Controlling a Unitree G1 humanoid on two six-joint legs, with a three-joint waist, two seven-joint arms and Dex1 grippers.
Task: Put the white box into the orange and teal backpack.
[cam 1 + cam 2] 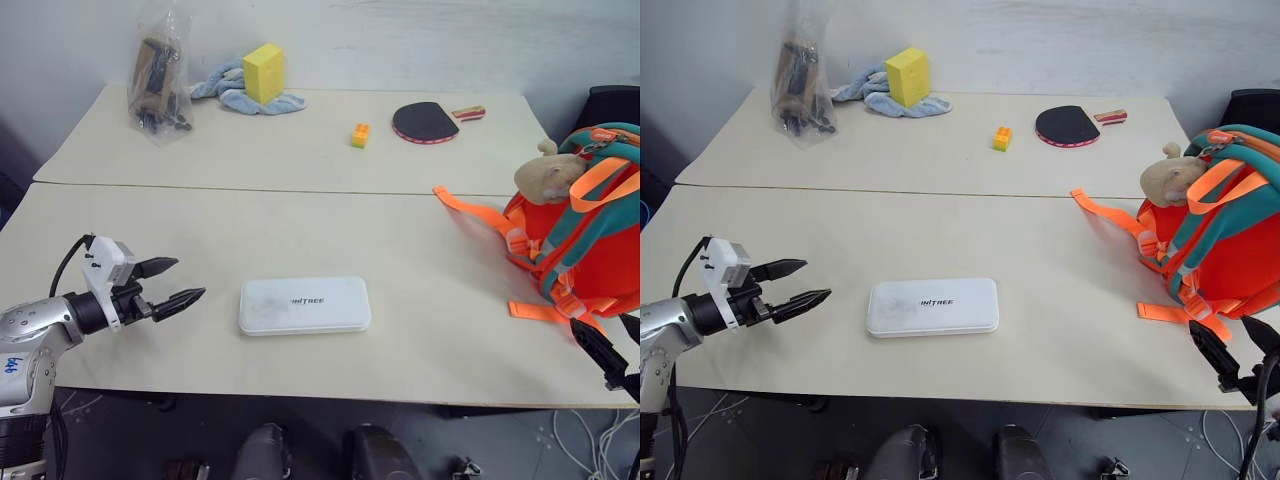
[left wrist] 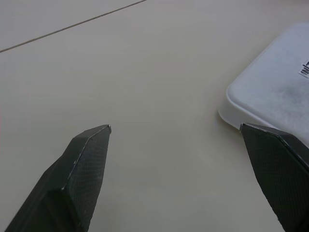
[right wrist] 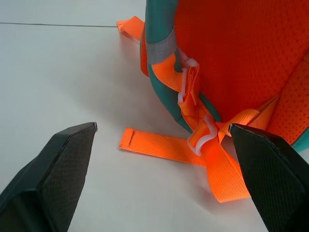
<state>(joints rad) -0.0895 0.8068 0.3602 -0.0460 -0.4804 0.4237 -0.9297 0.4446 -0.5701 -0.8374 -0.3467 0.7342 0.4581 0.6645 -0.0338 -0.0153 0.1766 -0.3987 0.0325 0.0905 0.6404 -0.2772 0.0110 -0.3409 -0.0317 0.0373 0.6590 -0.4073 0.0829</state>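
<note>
A flat white rectangular box [image 1: 304, 305] with rounded corners and dark lettering lies on the near pale table [image 1: 300, 230], towards its front edge. The left gripper [image 1: 168, 284] hovers just beside the box's left end, jaws spread wide and empty. At the table's right edge stands the small orange and teal backpack [image 1: 583, 235] with a tan plush toy on top. The right gripper [image 1: 1230, 352] sits by its loose orange straps, jaws wide apart, holding nothing.

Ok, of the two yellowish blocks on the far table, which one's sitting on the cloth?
The large yellow sponge block, standing on the blue cloth by the wall. The small yellow-orange toy brick sits on bare tabletop.
</note>
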